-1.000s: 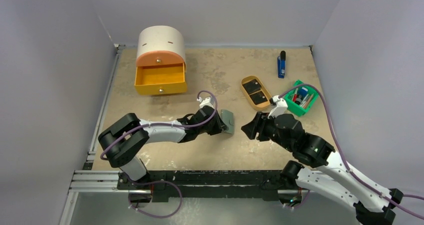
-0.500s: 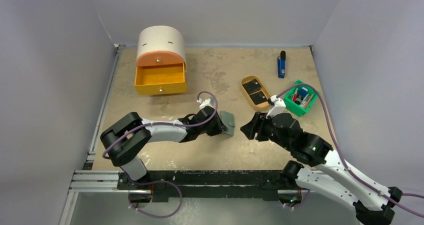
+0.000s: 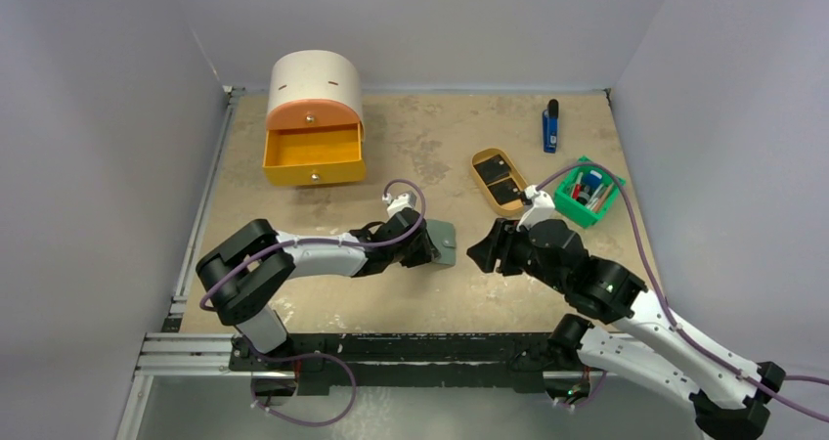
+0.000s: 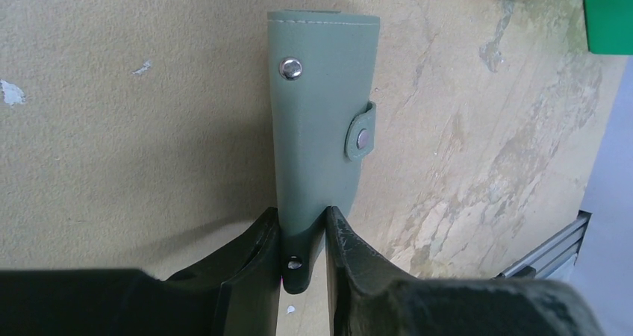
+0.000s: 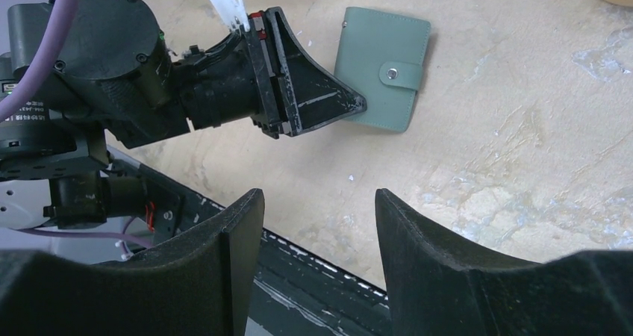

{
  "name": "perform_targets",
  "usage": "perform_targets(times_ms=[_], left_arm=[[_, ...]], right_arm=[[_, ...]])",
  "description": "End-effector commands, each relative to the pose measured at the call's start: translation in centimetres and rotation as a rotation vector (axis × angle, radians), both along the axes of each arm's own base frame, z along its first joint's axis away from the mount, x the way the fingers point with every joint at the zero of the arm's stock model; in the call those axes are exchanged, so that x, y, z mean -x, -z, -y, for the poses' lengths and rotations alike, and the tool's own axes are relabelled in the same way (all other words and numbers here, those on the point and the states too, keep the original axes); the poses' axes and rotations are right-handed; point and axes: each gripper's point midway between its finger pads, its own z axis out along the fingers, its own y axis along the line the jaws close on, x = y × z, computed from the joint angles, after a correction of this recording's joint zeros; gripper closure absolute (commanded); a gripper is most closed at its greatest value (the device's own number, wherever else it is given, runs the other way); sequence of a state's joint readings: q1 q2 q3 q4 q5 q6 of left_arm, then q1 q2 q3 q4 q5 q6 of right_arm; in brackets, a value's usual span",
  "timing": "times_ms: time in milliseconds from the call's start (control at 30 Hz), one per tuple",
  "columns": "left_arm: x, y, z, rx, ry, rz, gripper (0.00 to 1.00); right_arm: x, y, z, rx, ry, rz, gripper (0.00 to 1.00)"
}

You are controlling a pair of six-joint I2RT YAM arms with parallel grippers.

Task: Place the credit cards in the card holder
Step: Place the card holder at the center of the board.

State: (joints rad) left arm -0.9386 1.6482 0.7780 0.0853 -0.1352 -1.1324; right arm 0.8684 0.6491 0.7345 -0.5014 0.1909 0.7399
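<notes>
Grey-green snap wallet (image 3: pixel 442 242) sits slightly farther left.
Outstretched left gripper (image 4: pixel 302 215) hugs its edge, grip unclear; right gripper (image 5: pixel 317 196) hovers open.

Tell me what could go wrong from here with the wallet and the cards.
The wallet has its snap tab fastened, so the cards cannot go in until it is undone. The left gripper pinches only the wallet's edge, so it may slip or twist out. The right gripper hangs open close to the left one; reaching for the tab, they could bump.
</notes>
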Motion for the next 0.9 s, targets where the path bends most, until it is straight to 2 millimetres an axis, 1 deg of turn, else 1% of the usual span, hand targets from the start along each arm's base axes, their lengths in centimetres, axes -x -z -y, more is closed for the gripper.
perform_targets(times_ms=[0, 133, 267, 300, 400, 867], left_arm=[[-0.4, 0.4, -1.8, -0.101, -0.012, 0.031, 0.77], [-0.7, 0.2, -2.0, -0.109, -0.016, 0.046, 0.75], [-0.8, 0.0, -2.2, -0.113, -0.021, 0.058, 0.70], [-0.5, 0.4, -2.6, -0.134, -0.019, 0.046, 0.70], [-0.5, 0.5, -3.0, -0.149, -0.023, 0.047, 0.69], [-0.5, 0.6, -4.4, -0.190, -0.049, 0.066, 0.53]], right_arm=[[-0.7, -1.3, -0.5, -0.029, 0.003, 0.043, 0.41], [-0.7, -1.2, -0.5, -0.033, 0.004, 0.040, 0.41], [-0.8, -1.2, -0.6, -0.032, 0.003, 0.040, 0.41], [-0.8, -1.2, -0.6, -0.033, 0.003, 0.040, 0.41], [-0.8, -1.3, -0.6, -0.034, 0.003, 0.041, 0.41], [-0.6, -1.2, -0.2, -0.029, 0.010, 0.041, 0.41]])
